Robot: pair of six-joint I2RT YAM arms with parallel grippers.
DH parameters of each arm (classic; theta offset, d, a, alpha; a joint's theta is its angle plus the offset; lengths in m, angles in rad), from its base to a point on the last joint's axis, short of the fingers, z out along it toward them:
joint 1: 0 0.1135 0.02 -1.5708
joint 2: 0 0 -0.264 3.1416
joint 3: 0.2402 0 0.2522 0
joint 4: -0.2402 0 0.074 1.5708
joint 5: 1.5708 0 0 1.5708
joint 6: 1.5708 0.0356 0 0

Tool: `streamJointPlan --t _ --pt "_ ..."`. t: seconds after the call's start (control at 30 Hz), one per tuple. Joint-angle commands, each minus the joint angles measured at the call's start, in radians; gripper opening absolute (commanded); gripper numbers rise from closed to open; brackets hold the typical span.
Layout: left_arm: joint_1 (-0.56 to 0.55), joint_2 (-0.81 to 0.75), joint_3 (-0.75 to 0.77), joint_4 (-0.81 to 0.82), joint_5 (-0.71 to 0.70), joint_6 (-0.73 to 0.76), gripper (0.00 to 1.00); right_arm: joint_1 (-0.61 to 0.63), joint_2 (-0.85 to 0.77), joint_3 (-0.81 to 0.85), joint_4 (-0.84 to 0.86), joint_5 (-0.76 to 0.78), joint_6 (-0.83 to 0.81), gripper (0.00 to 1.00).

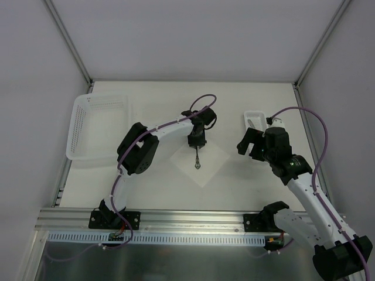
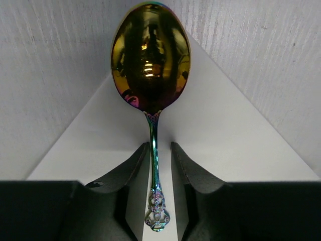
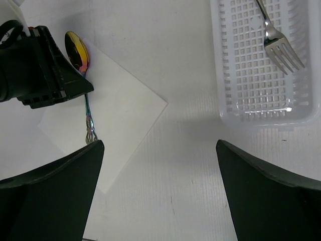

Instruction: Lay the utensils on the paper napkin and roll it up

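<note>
The spoon (image 2: 150,60) is laid on the napkin (image 2: 215,140), its handle between the narrowly parted jaws of the left gripper (image 2: 160,150). The jaws of the right gripper (image 3: 160,145) are spread wide above the surface (image 3: 190,175); the fork (image 3: 281,42) is seen inside a basket (image 3: 261,118).

Inspection finds no legible text, label, brand, number or sign on the spoon (image 2: 150,60), fork (image 3: 281,47), paper napkin (image 2: 215,135), basket (image 3: 246,75) or table (image 3: 190,165).
</note>
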Motion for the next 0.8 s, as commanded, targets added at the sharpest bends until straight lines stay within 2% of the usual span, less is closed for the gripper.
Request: streamJointPlan --t 0.0,0.27,0.53,0.67,0.7,0.77 --pt "-0.012 0.013 0.024 -0.023 -0.01 -0.012 0.25 -0.008 -0.001 0.006 0.003 0.004 -0.012 0.99" --pt "-0.012 -0.021 0.072 -0.023 0.006 0.049 0.31 -0.008 0.016 0.015 0.007 0.004 -0.024 0.99" --pt "-0.012 -0.14 0.145 -0.023 -0.003 0.112 0.36 -0.023 0.041 0.065 0.006 -0.036 -0.053 0.99" --pt "-0.011 -0.226 0.139 -0.026 -0.008 0.16 0.37 -0.097 0.077 0.122 -0.028 -0.067 -0.1 0.99" --pt "-0.011 -0.241 0.133 -0.026 -0.013 0.178 0.37 -0.124 0.097 0.145 -0.046 -0.082 -0.154 0.99" --pt "-0.003 -0.269 0.116 -0.026 0.01 0.289 0.38 -0.208 0.197 0.252 -0.133 -0.146 -0.217 0.95"
